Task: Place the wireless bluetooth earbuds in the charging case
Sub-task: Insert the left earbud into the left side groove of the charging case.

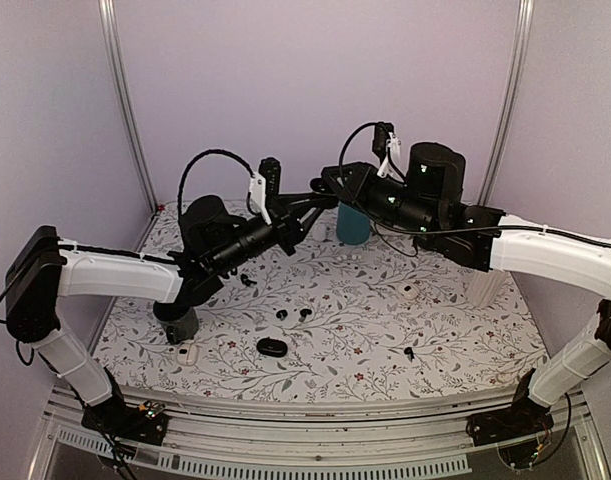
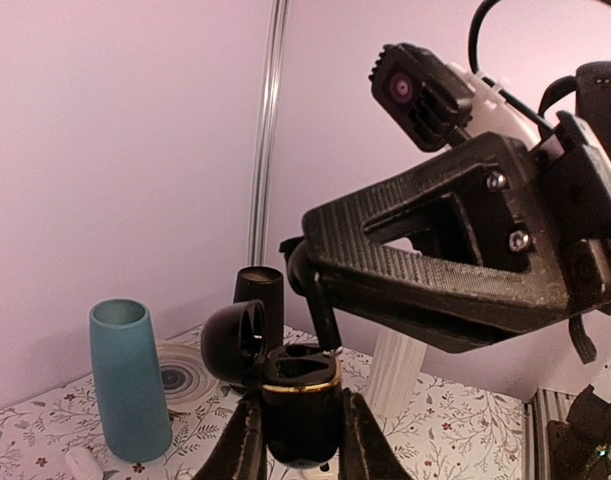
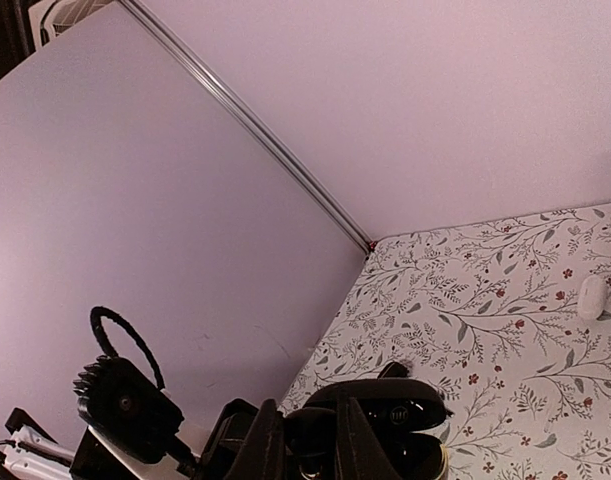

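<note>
Black with a gold rim, the charging case is off the table, clamped upright between the fingers of the left gripper. Its lid is swung open, and it is held in the air in front of the teal cup. The right gripper hangs just over the case's mouth with its fingers closed on a black earbud. The bud is hard to make out there, since the tips are dark against dark. Both wells look hollow in the left wrist view, so by my reading nothing is seated yet: the case is open and presented, and both insertions remain. On the table, two wireless bluetooth earbuds lie side by side near the middle, well apart from the held case. One closed black case sits just nearer the arms, and two white pebble-shaped things lie one toward each side. A few more black specks are too small to name
</note>
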`<state>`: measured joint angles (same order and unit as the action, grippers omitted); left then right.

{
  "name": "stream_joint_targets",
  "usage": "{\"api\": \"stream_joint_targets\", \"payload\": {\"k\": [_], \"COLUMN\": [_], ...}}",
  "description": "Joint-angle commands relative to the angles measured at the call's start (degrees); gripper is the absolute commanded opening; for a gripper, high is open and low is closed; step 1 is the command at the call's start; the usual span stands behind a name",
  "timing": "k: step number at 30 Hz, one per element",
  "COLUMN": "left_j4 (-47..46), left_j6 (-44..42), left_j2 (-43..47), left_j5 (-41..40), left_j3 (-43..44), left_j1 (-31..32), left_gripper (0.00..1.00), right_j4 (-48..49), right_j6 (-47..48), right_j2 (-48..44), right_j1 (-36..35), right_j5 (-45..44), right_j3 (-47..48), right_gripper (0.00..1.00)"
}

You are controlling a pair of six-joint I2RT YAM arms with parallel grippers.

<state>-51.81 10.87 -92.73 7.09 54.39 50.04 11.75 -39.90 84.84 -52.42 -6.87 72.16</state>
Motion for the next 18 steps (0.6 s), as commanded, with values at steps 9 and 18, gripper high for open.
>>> {"api": "stream_joint_targets", "payload": {"k": [9, 18], "left_j4": [-1.39, -0.07], "left_j6": [-3.12, -6.78], "left_j2": [0.75, 1.57], "left_j5": [-2.45, -1.33], "left_j3": [1.55, 1.07], "left_j1": [1.01, 1.80], "left_gripper": [0.00, 0.00], "right_j4": [1.70, 1.28], "right_j6": [-0.28, -0.49], "right_j2": [1.16, 0.48], "right_j1": [-0.17, -0.15], "right_j5": [1.64, 1.88], "right_j3": [-0.19, -0.44], "right_gripper": [0.10, 0.10]}}
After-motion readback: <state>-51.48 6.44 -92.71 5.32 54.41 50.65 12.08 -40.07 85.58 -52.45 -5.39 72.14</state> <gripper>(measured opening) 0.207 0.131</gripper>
